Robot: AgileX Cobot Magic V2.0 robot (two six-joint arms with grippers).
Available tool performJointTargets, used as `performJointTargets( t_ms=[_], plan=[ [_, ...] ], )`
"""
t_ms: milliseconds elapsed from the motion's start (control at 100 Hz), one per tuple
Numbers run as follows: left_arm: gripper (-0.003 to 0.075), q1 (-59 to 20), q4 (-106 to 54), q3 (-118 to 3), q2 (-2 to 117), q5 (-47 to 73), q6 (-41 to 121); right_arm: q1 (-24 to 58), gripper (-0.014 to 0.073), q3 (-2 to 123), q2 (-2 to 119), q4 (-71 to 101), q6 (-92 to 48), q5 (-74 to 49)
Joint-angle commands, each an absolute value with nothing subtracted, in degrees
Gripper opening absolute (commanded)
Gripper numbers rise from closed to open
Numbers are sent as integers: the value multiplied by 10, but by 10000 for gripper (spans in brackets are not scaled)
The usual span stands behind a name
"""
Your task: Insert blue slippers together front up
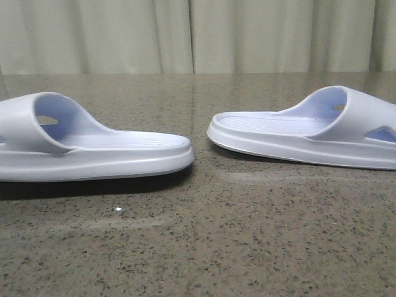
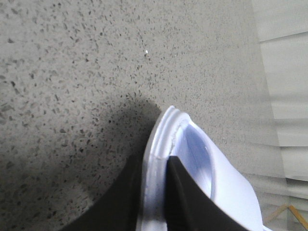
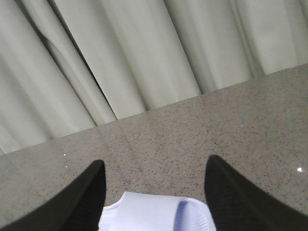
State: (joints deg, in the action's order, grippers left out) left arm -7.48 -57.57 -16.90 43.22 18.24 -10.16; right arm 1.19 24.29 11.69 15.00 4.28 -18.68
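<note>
Two pale slippers lie sole-down on a speckled stone bench (image 1: pixel 198 247), heels facing across a gap, pleated curtains (image 1: pixel 198 37) behind

The left slipper (image 1: pixel 86 145) sits nearer the camera, the right slipper (image 1: pixel 309 133) slightly further back. The left gripper (image 2: pixel 153 192) has its dark fingers (image 2: pixel 185 197) clamped on the left slipper's edge; the right gripper (image 3: pixel 154 192) hangs with fingers (image 3: pixel 84 199) spread wide above the right slipper's strap

Speckled grey-brown stone table (image 1: pixel 204 247); pale pleated curtain (image 1: pixel 185 34) behind it.
</note>
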Motion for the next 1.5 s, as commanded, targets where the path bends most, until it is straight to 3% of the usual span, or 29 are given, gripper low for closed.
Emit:
performJointTargets(
  t_ms=[0, 850, 1490],
  plan=[
    [16, -78, -592, -184, 434, 164, -103, 9, 386, 264, 128, 153, 41, -135],
    [16, -78, -713, -184, 274, 186, -103, 9, 386, 263, 139, 153, 41, -137],
    [16, -78, -705, -184, 274, 197, -103, 9, 386, 263, 398, 184, 116, -124]
  ],
)
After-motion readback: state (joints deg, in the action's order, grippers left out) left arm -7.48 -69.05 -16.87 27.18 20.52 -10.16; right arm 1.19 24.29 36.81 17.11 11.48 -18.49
